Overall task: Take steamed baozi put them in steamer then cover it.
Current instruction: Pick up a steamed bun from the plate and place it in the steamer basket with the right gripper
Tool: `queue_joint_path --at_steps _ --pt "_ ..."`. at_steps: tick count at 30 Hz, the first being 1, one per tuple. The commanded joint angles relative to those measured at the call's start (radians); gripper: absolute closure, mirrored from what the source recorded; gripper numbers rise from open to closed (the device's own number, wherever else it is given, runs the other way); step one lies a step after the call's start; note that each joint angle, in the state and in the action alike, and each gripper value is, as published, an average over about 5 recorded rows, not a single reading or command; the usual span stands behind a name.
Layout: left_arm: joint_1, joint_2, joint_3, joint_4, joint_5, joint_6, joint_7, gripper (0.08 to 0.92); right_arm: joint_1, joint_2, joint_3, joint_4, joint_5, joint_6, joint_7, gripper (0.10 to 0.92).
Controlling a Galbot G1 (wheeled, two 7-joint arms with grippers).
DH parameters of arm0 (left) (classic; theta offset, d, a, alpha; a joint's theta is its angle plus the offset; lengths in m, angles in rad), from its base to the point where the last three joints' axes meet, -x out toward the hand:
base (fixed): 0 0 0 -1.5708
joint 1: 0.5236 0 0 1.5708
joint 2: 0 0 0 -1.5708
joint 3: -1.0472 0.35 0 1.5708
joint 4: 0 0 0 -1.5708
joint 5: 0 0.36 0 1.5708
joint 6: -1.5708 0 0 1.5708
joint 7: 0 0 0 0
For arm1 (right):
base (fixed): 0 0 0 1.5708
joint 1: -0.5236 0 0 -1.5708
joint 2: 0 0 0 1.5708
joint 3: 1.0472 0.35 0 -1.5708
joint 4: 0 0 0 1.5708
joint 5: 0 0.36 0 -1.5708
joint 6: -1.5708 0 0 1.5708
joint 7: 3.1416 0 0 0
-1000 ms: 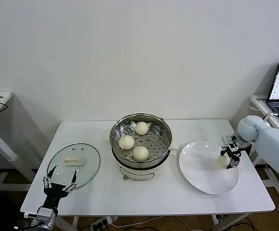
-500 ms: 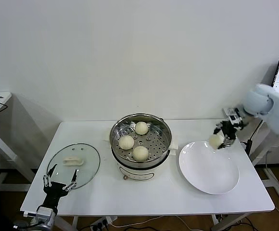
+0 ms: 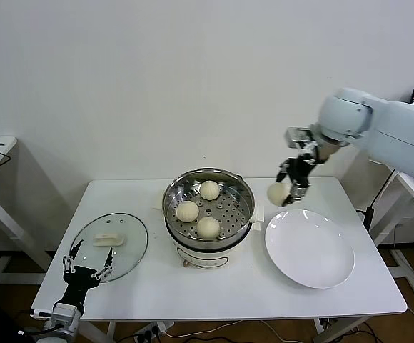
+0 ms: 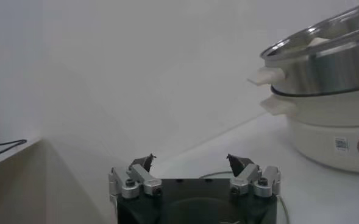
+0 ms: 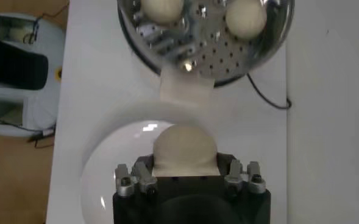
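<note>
One baozi [image 3: 277,193] sat pinched in the right gripper [image 3: 287,189] above the white plate [image 3: 310,249], beside the steamer [image 3: 208,207]; the left gripper [image 3: 87,267] idled spread wide.

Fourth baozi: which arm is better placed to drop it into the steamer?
Right. The right hand holds the fourth baozi in the air beside the steamer. The left hand is open, low by the cover.

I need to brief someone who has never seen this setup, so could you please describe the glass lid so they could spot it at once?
On the white table, look to the robot's left of the steel steamer in the middle. The glass lid lies flat there, just ahead of the open left gripper. Unlike the solid white plate on the other side, it is see-through, with a white handle.
</note>
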State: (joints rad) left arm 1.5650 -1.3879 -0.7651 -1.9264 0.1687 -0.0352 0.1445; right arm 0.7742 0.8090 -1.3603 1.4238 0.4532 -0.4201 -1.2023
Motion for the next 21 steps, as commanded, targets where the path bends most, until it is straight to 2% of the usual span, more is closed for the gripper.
queue_joint_path --at_steps 1,6,21 --pt "-0.002 0.004 -0.01 0.003 -0.005 0.002 0.002 0.177 -0.009 0.303 -0.03 -0.156 0.052 -0.044 0.004 0.347" --pt "-0.002 0.005 -0.01 0.005 -0.008 0.003 0.002 0.177 -0.091 0.383 0.003 -0.265 -0.017 -0.024 -0.007 0.347" --pt "-0.005 0.009 -0.018 0.008 -0.015 0.005 0.003 0.177 -0.294 0.438 0.062 -0.36 -0.147 0.002 -0.022 0.347"
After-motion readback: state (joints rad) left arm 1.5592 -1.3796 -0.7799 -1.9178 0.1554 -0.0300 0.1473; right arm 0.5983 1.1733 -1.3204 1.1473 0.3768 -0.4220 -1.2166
